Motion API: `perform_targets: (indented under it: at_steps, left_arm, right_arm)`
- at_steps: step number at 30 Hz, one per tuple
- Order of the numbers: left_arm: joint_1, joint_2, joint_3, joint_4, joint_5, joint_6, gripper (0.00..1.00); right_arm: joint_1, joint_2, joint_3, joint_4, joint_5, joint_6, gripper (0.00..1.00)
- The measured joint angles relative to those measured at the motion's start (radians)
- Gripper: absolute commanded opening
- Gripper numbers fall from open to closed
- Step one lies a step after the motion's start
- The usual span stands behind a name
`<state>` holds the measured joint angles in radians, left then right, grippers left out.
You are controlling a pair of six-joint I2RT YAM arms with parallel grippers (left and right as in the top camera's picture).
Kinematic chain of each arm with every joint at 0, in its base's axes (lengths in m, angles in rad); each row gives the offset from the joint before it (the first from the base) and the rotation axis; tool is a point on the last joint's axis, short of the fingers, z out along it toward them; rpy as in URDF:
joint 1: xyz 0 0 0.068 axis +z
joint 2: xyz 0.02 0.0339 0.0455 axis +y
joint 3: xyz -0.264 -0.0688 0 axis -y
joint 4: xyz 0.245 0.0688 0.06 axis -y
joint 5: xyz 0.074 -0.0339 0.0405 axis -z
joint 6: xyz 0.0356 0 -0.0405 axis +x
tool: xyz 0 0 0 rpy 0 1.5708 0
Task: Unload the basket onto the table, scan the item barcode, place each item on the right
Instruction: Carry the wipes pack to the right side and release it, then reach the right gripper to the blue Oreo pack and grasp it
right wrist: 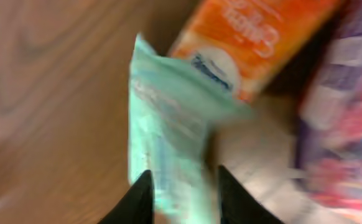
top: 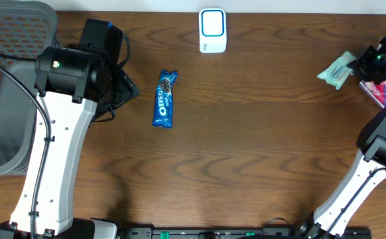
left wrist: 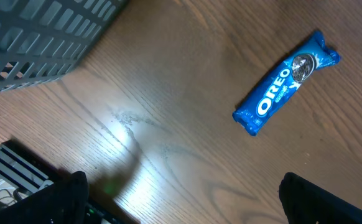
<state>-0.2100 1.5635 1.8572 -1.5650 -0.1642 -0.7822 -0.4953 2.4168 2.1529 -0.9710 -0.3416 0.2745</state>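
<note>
A blue Oreo bar (top: pixel 164 98) lies flat on the wooden table left of centre, also showing as the Oreo bar (left wrist: pixel 286 81) in the left wrist view. My left gripper (left wrist: pixel 181 208) hangs open above bare wood, short of the bar, with nothing between its fingers. A white scanner (top: pixel 213 30) stands at the back edge. At the far right, my right gripper (top: pixel 356 67) has a pale green packet (top: pixel 335 70) at its tips. In the blurred right wrist view the fingers stand apart, with the green packet (right wrist: pixel 162 124) running between them at my right gripper (right wrist: pixel 184 199).
A grey mesh basket (top: pixel 7 86) stands at the left edge, behind the left arm. An orange box (right wrist: pixel 255 37) and a purple package (top: pixel 379 89) lie by the right gripper at the table's right edge.
</note>
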Motion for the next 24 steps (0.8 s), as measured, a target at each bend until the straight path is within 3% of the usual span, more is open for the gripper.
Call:
perform_targets:
  at_steps: [7, 14, 19, 24]
  left_arm:
    - [0.000, 0.000, 0.000, 0.000, 0.000, 0.000, 0.98]
    - [0.000, 0.000, 0.000, 0.000, 0.000, 0.000, 0.98]
    - [0.000, 0.000, 0.000, 0.000, 0.000, 0.000, 0.98]
    - [0.000, 0.000, 0.000, 0.000, 0.000, 0.000, 0.98]
  right_arm:
    - [-0.005, 0.000, 0.025, -0.065, 0.060, -0.030, 0.40]
    - [0.006, -0.005, 0.188, -0.173, -0.010, -0.050, 0.41]
    - [0.063, -0.028, 0.230, -0.230, -0.191, -0.083, 0.59]
    - [0.201, -0.032, 0.229, -0.327, -0.296, -0.126, 0.65]
